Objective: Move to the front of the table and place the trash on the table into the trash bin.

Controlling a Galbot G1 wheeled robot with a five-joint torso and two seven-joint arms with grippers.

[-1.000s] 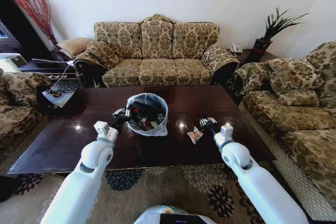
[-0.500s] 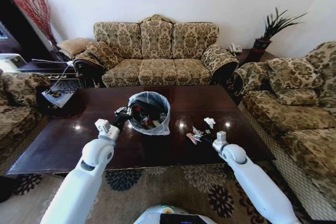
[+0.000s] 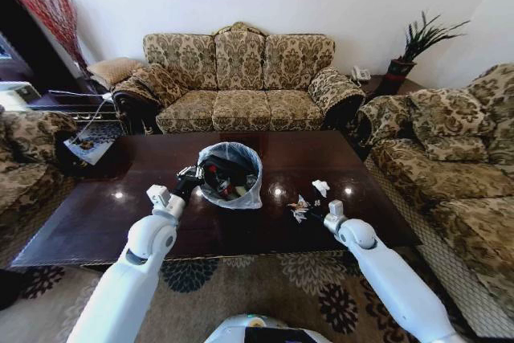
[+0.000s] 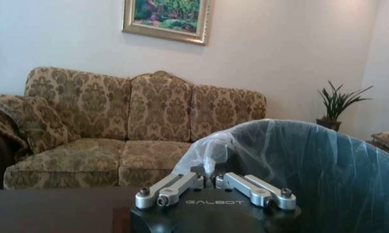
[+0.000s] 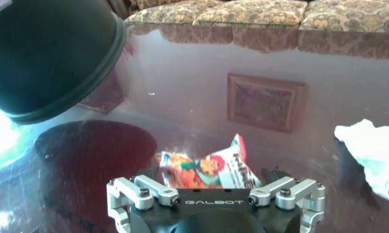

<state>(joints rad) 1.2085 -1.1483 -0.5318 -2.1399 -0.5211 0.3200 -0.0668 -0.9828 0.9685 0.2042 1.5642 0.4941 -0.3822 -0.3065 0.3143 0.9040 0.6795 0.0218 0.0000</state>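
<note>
The trash bin (image 3: pixel 230 173), black with a pale plastic bag over its rim, hangs tilted just over the dark glossy table (image 3: pixel 88 218) with several pieces of trash inside. My left gripper (image 3: pixel 189 176) is shut on the left rim of the trash bin's bag (image 4: pixel 291 165); the fingers (image 4: pixel 201 178) pinch the plastic. The trash bin's black base (image 5: pixel 45 53) floats above its shadow. A crumpled orange and white wrapper (image 3: pixel 299 208) (image 5: pixel 206 171) lies on the table. My right gripper (image 3: pixel 312 214) (image 5: pixel 215 191) is low right behind it and open. A crumpled white tissue (image 3: pixel 320 187) (image 5: pixel 372 145) lies beyond.
A patterned sofa (image 3: pixel 241 78) stands behind the table, another (image 3: pixel 450 158) on the right and an armchair (image 3: pixel 20 158) on the left. A magazine (image 3: pixel 87 149) lies at the table's far left corner. Flowered carpet (image 3: pixel 241 287) lies between me and the table.
My right gripper has dropped from above the wrapper and drawn back toward me, now low behind it. The tissue has come into sight. The bin has shifted slightly right.
</note>
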